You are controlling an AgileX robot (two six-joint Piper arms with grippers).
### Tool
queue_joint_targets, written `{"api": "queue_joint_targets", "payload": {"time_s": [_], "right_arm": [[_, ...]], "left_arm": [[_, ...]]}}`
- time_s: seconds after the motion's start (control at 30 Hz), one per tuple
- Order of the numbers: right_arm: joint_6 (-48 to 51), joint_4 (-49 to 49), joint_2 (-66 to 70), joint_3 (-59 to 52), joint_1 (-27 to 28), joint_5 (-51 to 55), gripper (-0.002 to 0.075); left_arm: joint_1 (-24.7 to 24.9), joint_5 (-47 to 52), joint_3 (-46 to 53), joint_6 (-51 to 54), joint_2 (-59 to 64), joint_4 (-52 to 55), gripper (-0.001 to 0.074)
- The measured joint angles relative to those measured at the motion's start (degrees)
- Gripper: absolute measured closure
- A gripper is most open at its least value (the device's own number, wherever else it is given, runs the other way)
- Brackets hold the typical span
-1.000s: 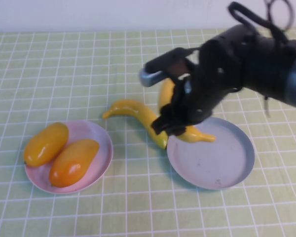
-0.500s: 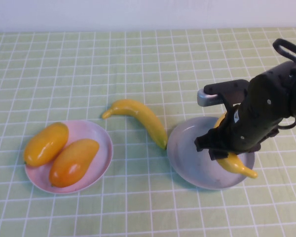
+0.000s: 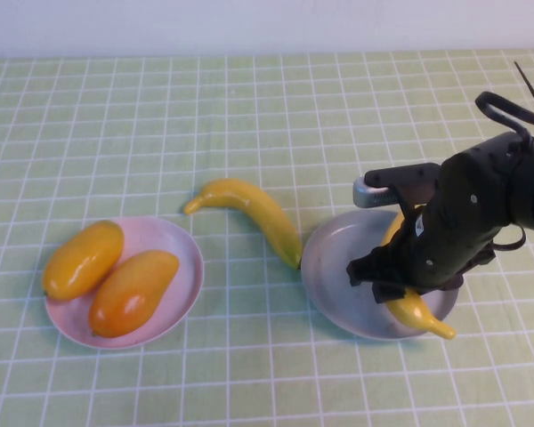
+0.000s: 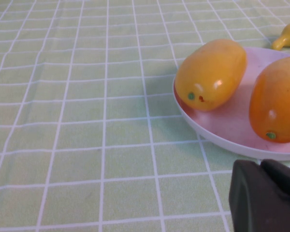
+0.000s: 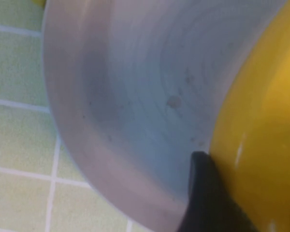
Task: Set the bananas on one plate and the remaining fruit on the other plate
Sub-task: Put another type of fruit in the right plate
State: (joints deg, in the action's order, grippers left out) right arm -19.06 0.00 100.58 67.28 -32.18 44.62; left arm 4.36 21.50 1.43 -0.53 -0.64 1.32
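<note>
My right gripper [image 3: 402,277] is shut on one banana [image 3: 416,311] and holds it low over the right side of the grey-blue plate [image 3: 332,276]; the banana's tip reaches past the front rim. In the right wrist view a dark finger [image 5: 203,193] presses the banana [image 5: 261,121] just above the plate [image 5: 135,87]. The second banana [image 3: 254,210] lies on the cloth, its end against the plate's left rim. Both mangoes [image 3: 83,259] [image 3: 133,292] lie on the pink plate [image 3: 185,253]. My left gripper [image 4: 263,193] is shut and empty, low beside the pink plate [image 4: 222,128], outside the high view.
A green checked cloth [image 3: 160,116] covers the whole table. The left wrist view shows the two mangoes [image 4: 210,74] [image 4: 278,104] and the tip of the lying banana [image 4: 289,36].
My right gripper has carried the banana from beside the other banana to the right, over the grey-blue plate, then lowered it. The left gripper, mangoes and second banana have not moved.
</note>
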Motion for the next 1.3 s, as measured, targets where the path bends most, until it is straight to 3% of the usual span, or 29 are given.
{"api": "queue_joint_targets", "payload": {"time_s": [0.23,0.5,0.77,0.93,1.3], "right_arm": [[0.0,-2.5,0.0,1.5,0.0,5.4,0.0309],[9.5,-4.9,0.0,10.5,-0.1,9.9,0.0288],[30.8,5.5,3.9,20.0,-1.1,-1.6,0.0288],[39.8,9.9,11.3,27.5,-1.6,-2.5,0.0288],[42.9,11.8,26.3,43.2,-2.7,2.1,0.0191]], "left_arm": [[0.0,0.0,0.0,0.0,0.0,0.0,0.0736],[0.0,0.0,0.0,0.0,0.0,0.0,0.0736],[0.0,0.0,0.0,0.0,0.0,0.0,0.0736],[0.0,0.0,0.0,0.0,0.0,0.0,0.0735],[0.0,0.0,0.0,0.0,0.0,0.0,0.0736]]}}
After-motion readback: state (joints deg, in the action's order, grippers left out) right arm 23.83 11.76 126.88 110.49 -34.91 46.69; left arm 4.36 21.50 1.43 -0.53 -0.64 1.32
